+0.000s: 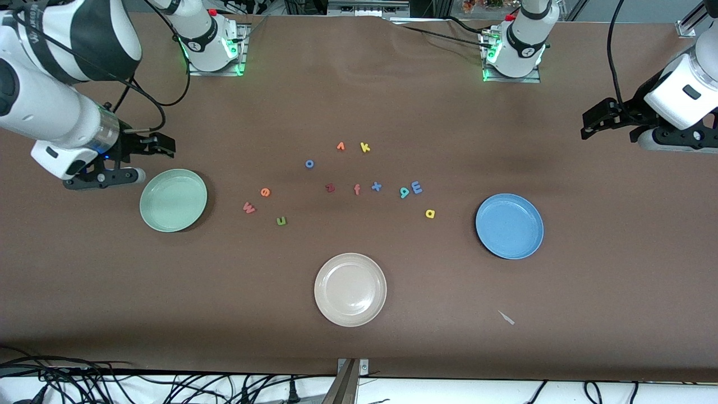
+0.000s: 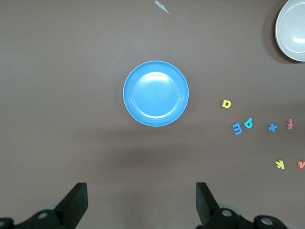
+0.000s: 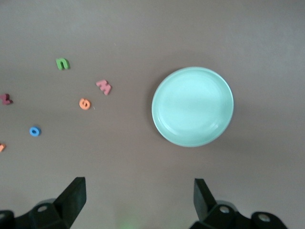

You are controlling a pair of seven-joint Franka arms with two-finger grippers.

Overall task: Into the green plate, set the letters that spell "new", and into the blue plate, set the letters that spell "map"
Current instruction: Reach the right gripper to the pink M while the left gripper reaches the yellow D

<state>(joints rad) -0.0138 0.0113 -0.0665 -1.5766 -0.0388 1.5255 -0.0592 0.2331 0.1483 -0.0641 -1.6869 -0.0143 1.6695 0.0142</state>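
Letters: green n [image 1: 281, 221], orange e [image 1: 265, 192], pink w [image 1: 249, 208], flat on table.

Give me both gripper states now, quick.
Left gripper: open, holding nothing, up over the table near the blue plate.
Right gripper: open, holding nothing, up beside the green plate.

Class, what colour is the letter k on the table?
The letter k is yellow, clearest in the front view.
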